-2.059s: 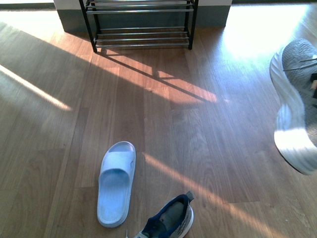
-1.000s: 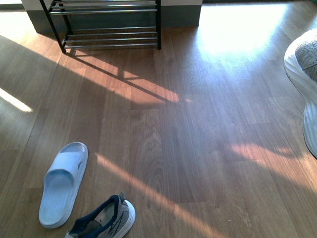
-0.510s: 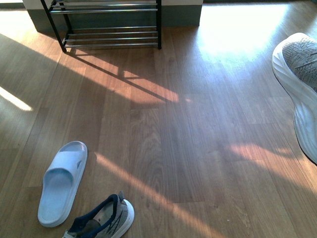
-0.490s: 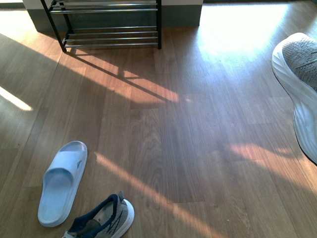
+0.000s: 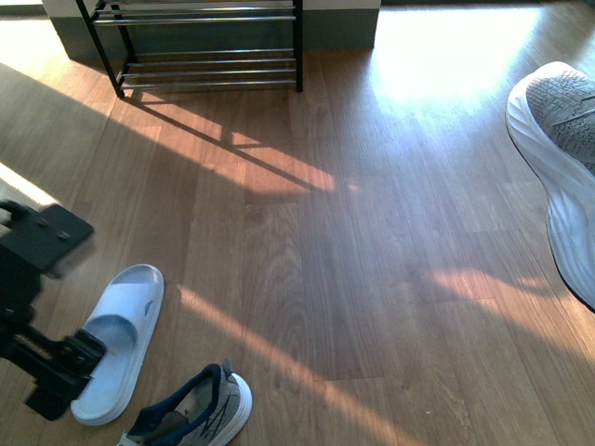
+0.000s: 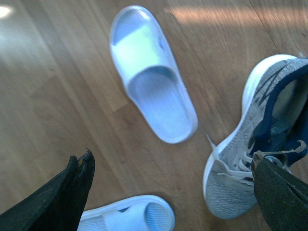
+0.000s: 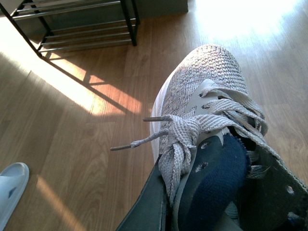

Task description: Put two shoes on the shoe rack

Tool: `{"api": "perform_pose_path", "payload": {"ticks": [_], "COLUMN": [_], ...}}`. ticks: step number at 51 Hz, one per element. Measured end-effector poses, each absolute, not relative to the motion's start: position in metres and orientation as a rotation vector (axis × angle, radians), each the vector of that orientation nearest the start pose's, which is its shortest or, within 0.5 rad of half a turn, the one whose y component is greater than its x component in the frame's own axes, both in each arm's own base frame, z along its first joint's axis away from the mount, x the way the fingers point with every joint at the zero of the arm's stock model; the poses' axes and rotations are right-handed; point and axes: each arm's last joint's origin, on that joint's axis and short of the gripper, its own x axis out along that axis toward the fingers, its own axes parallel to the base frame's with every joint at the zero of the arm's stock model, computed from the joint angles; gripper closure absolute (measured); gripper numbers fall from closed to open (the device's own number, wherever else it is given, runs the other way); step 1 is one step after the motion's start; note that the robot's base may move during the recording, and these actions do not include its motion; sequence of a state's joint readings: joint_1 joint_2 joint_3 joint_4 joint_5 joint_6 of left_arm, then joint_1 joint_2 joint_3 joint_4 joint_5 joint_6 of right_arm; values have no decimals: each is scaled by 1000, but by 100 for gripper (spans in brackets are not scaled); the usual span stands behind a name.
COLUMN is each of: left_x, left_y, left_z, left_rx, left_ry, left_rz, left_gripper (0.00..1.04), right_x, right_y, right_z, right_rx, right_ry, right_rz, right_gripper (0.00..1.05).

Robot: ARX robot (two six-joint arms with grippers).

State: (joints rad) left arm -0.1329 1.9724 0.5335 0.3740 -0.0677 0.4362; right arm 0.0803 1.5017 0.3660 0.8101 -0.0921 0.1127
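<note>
Change: our left arm (image 5: pixel 37 307) had just entered the front view | left gripper (image 6: pixel 172 160) spread, empty, above slide sandal (image 5: pixel 116 339) and floor sneaker (image 5: pixel 200 413), well in front of the shoe rack (image 5: pixel 209 70) | right gripper (image 7: pixel 216 192) pinched held sneaker (image 7: pixel 207 82) by its collar, aloft, front-right of rack | we judged second pick starting, nothing racked.
</note>
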Motion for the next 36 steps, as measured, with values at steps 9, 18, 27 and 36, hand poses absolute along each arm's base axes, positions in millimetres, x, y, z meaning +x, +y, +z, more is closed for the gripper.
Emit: {"api": "perform_pose_path", "payload": {"ticks": [9,18,27,36], "left_x": [270,279,287,292], "left_y": [-58,-78,-80,-83], "left_z": [-45,-93,-113,-123], "left_rx": [409,335,299,283], "left_ry": [1209,1306,1327,1334], "left_rz": [-404,-456,-435,-423], "left_gripper": [9,9,9,9], "right_x": [250,250,250,250], "right_y": [23,23,23,23], "right_z": [139,139,139,139], "right_rx": [114,113,114,113], "right_ry": [335,335,335,335], "right_rz": [153,153,153,153], "right_gripper": [103,103,103,103]}}
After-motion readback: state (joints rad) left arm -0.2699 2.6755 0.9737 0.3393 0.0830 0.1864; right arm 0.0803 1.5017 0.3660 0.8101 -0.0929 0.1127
